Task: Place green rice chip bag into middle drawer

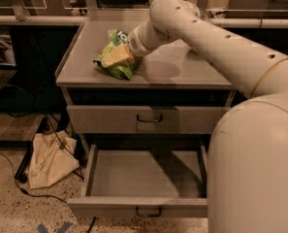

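The green rice chip bag [115, 58] lies crumpled on the grey cabinet top [182, 67], left of centre. My gripper [125, 54] is over the middle of the bag, its tan fingers in plain view. The middle drawer [146, 174] is pulled out wide open below and nothing lies in it. Its front with the dark loop handle [148, 211] faces me. The drawer front above it [150, 119] is shut.
A tan cloth bag [49, 160] and dark cables lie on the floor left of the cabinet. My white arm [216, 47] crosses the cabinet top from the right, and my base [255, 169] fills the lower right. A counter runs along the back.
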You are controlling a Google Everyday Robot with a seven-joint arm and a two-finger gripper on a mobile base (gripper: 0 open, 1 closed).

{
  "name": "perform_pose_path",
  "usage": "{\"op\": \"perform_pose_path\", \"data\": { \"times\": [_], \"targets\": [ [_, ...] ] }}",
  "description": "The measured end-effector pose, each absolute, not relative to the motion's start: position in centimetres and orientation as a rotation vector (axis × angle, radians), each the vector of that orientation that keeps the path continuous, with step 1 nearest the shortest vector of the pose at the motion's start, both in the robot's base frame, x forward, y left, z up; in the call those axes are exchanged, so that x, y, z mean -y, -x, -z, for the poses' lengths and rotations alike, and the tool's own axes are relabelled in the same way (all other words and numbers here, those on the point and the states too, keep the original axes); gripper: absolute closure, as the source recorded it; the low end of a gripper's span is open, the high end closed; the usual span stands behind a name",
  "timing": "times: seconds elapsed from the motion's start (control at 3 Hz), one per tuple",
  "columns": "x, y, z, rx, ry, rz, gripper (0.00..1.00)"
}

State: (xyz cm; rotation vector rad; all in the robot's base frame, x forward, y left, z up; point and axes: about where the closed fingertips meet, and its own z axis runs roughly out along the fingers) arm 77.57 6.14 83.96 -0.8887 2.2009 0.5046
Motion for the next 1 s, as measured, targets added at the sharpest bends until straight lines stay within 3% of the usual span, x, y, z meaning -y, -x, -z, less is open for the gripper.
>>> {"op": "perform_pose_path", "data": {
  "times": [1.0],
  "targets": [
    [-6.15,-77.57,-83.94,-2.201,0.889,-0.505,0.86]
  ]
}}
